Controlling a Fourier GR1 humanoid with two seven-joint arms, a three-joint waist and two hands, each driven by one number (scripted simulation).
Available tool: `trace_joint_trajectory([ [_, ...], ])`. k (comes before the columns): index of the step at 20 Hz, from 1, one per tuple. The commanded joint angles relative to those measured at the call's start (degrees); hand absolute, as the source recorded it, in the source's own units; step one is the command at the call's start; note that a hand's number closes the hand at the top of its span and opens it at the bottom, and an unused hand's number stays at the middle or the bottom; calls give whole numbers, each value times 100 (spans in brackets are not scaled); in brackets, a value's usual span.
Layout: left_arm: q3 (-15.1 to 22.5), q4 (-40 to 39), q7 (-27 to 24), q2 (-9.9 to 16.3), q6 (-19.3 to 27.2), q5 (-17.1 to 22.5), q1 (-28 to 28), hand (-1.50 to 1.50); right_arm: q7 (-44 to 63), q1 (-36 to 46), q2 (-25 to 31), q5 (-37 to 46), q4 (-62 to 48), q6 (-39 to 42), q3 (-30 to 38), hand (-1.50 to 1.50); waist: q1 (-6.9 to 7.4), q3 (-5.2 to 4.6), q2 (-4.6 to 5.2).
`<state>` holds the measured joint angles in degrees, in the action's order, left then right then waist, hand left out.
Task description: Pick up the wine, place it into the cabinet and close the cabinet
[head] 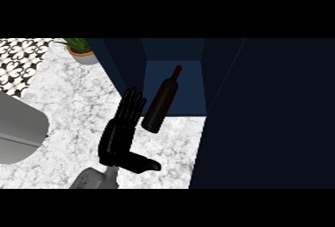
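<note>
A dark wine bottle (161, 104) with a red-capped neck lay tilted just to the right of the hand's fingertips, its base on the marble worktop (65, 102) and its neck pointing away into the open cabinet (177, 80). The single black hand (123, 128) in sight, which I took for the left, was open with fingers straight and thumb spread, holding nothing. Being glass, the bottle looked stiff, weighty, slippery and breakable, best gripped around its broad body.
</note>
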<state>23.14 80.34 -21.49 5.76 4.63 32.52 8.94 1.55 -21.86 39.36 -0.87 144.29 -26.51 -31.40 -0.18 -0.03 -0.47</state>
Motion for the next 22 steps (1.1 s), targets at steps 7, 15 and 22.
trace_joint_trajectory([
  [7, -465, 705, -298, 826, -720, 261, -996, -150, 182, -372, 408, -496, 1153, 831, -546, -150, -18, 0, 6],
  [15, -1147, 1077, -186, 1531, -1085, 567, -1246, -150, 234, -93, 872, -422, 1311, 1648, -1076, 150, 52, -6, 17],
  [22, -1758, 996, -219, 1906, -1510, 930, -1412, -150, 445, 286, 396, -9, 1191, 1471, -1617, 150, 52, -15, 25],
])
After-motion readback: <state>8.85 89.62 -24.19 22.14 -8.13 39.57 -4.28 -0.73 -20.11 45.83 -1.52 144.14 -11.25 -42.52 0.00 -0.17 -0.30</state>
